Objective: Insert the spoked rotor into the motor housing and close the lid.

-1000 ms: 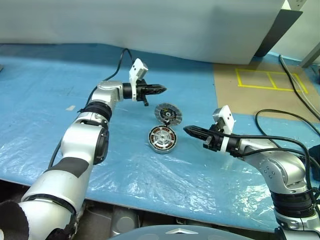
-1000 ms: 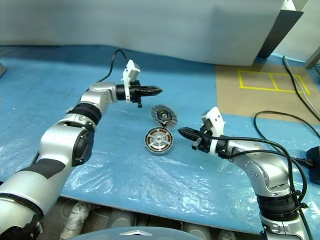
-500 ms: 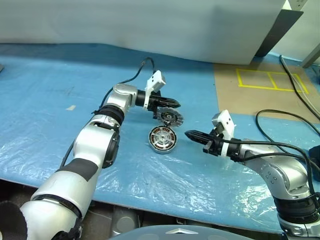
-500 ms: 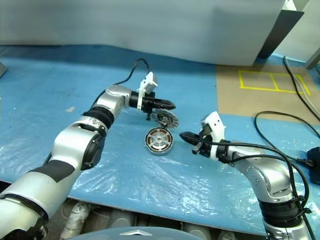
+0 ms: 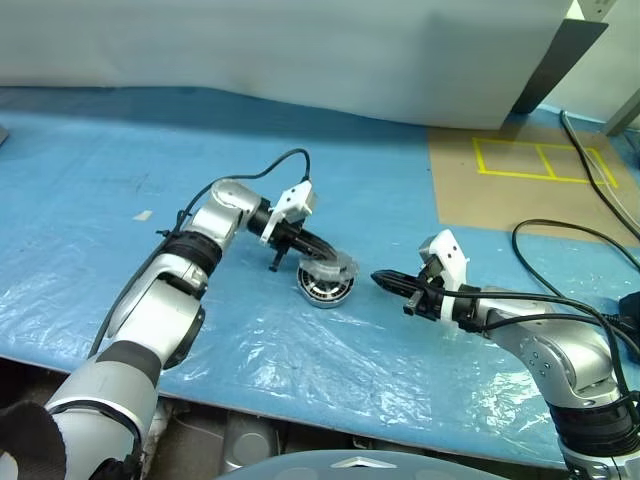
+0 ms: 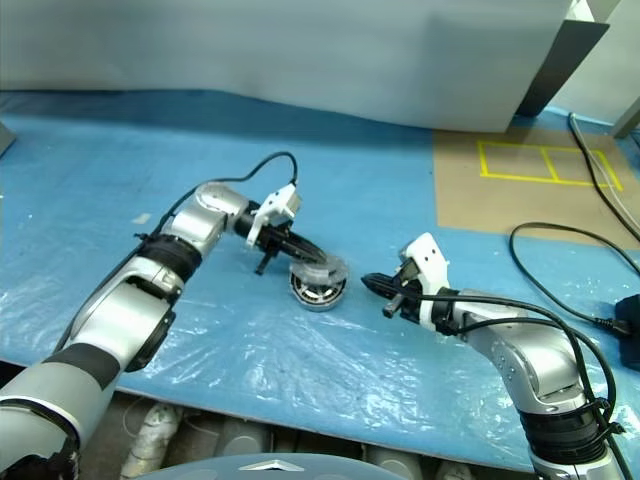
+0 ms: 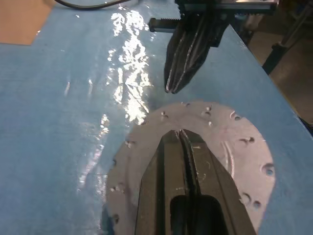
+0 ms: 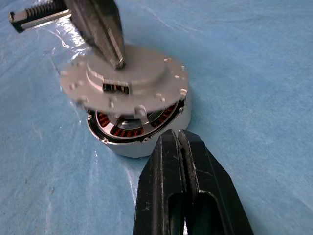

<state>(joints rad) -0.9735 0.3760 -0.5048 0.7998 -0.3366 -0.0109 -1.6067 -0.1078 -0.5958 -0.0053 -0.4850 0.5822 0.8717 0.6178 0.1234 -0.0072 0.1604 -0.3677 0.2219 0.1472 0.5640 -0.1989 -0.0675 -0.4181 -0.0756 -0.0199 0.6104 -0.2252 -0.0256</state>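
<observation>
Now the clenched left claw (image 8: 105,36) presses its tips on the lid (image 8: 129,81), which tilts half-shut over the motor housing (image 8: 146,129). Just beside the housing, the right claw (image 5: 385,281) waits clenched and empty. Next: push the lid flat.

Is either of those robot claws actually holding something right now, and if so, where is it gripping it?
Nothing is held. The shut left gripper presses its tips on the lid's grey outer face, half lowered over the motor housing. The shut right gripper waits beside it.
</observation>
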